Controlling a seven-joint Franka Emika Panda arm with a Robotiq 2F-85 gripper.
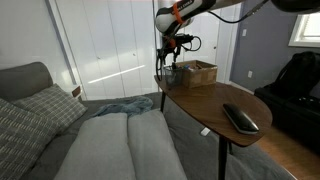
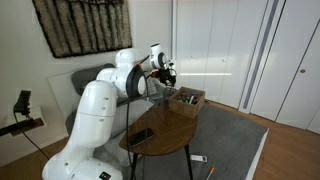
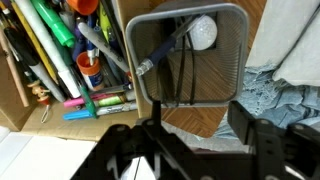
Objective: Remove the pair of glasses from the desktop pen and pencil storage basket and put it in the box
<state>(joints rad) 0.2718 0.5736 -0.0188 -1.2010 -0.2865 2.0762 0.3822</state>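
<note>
Gripper, jaws spread wide and holding nothing, hangs above the mesh basket left of the box, where thin dark lines I judge to be the glasses stand; light, fragile, slippery: pinch the bridge gently.

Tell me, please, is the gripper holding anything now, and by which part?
Nothing appears to be held: in the wrist view the gripper is open above the dark mesh basket, fingers apart.
</note>
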